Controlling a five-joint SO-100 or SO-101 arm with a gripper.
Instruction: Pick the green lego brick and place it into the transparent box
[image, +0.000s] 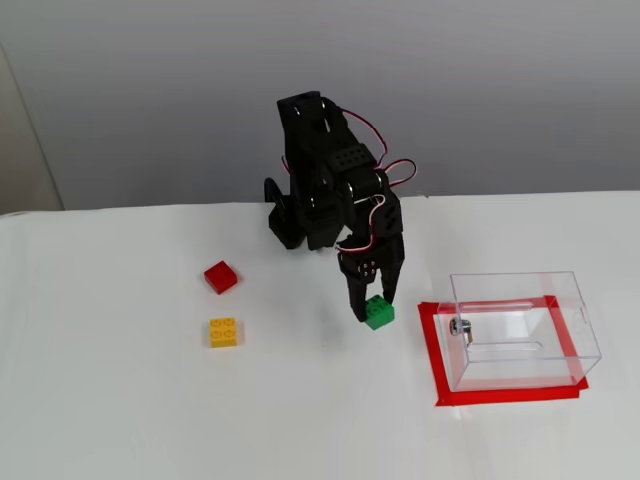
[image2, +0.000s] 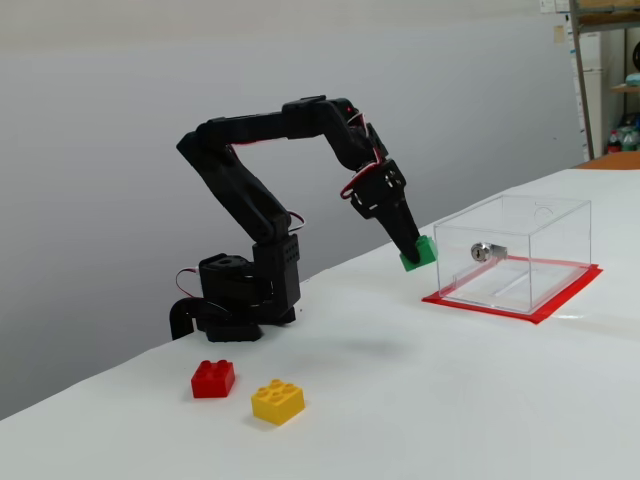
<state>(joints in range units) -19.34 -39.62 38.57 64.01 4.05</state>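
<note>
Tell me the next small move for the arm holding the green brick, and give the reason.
Probably carry it sideways toward the clear plastic box, staying above its rim. The black two-finger gripper holds the small bright-green studded brick in the air, clear of the white table, but short of the box's near wall, so opening now would drop it outside.

three lego bricks in all: one green lego brick (image: 379, 313) (image2: 418, 252), one red brick (image: 221, 276) (image2: 213, 379), one yellow brick (image: 223, 331) (image2: 277, 401). one transparent box (image: 520, 328) (image2: 515, 253). one red tape rectangle (image: 432, 355) (image2: 545, 307).
</note>
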